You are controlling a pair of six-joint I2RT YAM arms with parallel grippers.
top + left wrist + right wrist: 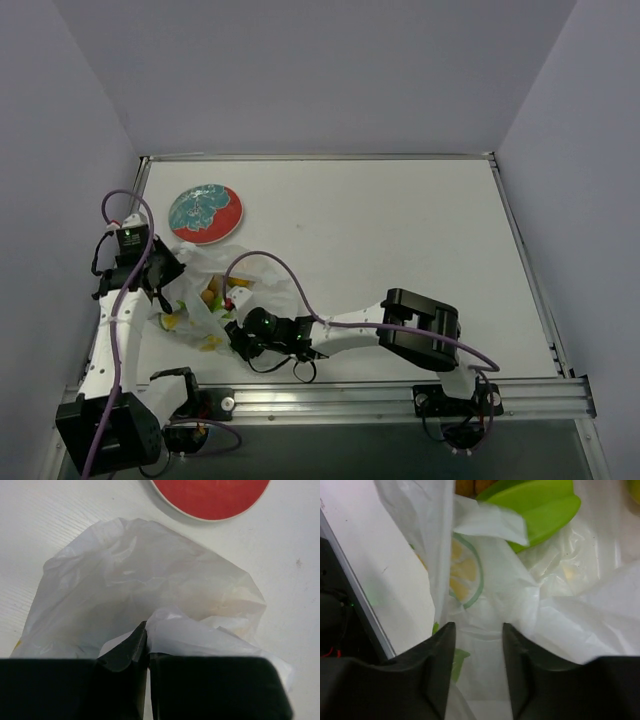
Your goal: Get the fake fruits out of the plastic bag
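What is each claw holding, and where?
Left claw is shut on a crumpled fold of the plastic bag. Right claw is open over the bag, holding nothing.

Left tool (pixel 146 630): fingers clamped together on the plastic bag (pixel 150 575). Right tool (pixel 479 630): fingers parted, forearm extended straight behind it.

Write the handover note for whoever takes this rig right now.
Left end effector: shut on a fold of the plastic bag, at its left side.
Right end effector: open, its fingers either side of bag film at the near right; nothing is gripped.
Fake fruits: inside the bag. A green piece and a yellow slice show through the film.
Plate: on the table beyond the bag.
Done: the bag is held by one fold.
Left: every fruit has yet to come out.
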